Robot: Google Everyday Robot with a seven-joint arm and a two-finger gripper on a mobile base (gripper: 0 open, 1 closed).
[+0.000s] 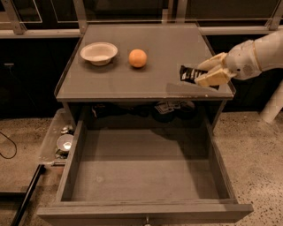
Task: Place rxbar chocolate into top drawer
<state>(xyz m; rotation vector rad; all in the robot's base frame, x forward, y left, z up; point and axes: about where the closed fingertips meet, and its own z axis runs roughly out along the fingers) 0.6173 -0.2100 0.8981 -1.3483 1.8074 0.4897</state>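
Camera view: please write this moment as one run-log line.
gripper: shut on rxbar chocolate, above cabinet top right front | top drawer: open, bar not inside

This was seemingly a lab: speckled floor point(256, 145), glass panels point(128, 9) at 12 o'clock, a robot end effector point(200, 74) at 3 o'clock clasping a bar point(188, 73) above the surface point(154, 48).

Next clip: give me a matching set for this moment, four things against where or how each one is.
Things:
1. rxbar chocolate
2. top drawer
3. orange
4. bowl

Places or states:
A. pulled open
B. on the cabinet top, at the end far from the gripper
C. pinched in the gripper at the cabinet top's front corner
D. on the cabinet top, beside the bowl

Pairs: 1-C, 2-A, 3-D, 4-B
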